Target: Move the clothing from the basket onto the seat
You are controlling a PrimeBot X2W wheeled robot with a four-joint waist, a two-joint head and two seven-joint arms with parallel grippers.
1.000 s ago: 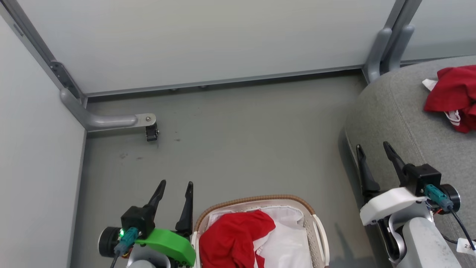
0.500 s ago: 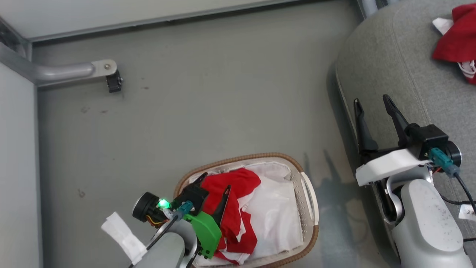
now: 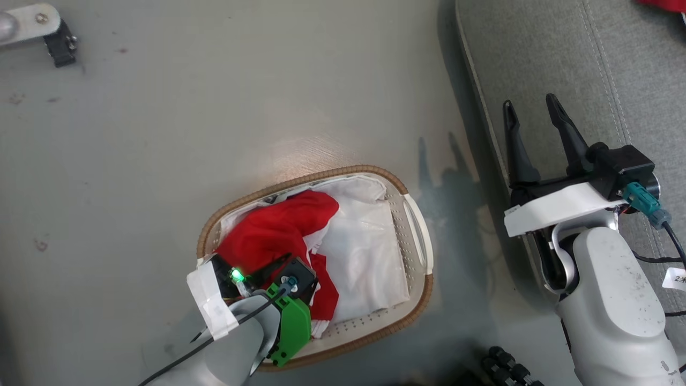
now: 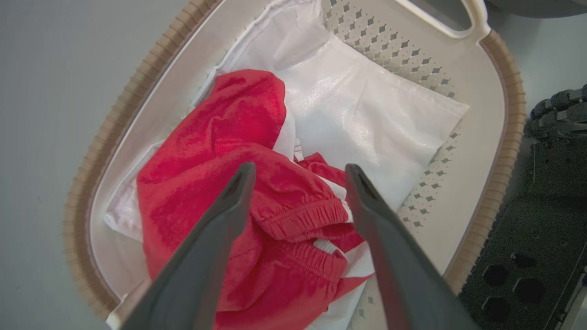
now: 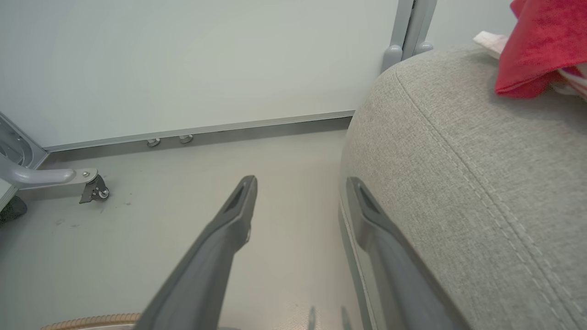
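**A:** Far left: what sits on the floor (image 3: 161, 107)?

**B:** A grey metal bracket (image 3: 32, 24) with a small black wheel, at the upper left corner of the head view. Grey floor lies between it and the basket.

**A:** And the left tool (image 4: 298, 172)?

**B:** It points down into the basket (image 3: 300, 174). Its fingers are spread wide apart, one on either side of a gathered elastic waistband. Nothing is clamped. Whether the tips touch the fabric, I cannot tell.

**A:** Where is the clothing (image 3: 278, 230)?

**B:** Bunched in the left half of the basket, bright red, lying on the white liner (image 3: 364, 252), which shows in the right half. The basket stands on the floor, well apart from the bracket and near the seat.

**A:** Further right?

**B:** The right tool (image 3: 530, 103), fingers likewise spread and empty, hangs at the left edge of the grey seat (image 3: 563, 53). At the far right, a second red garment (image 5: 536, 46) lies on top of the seat, well apart from that tool.
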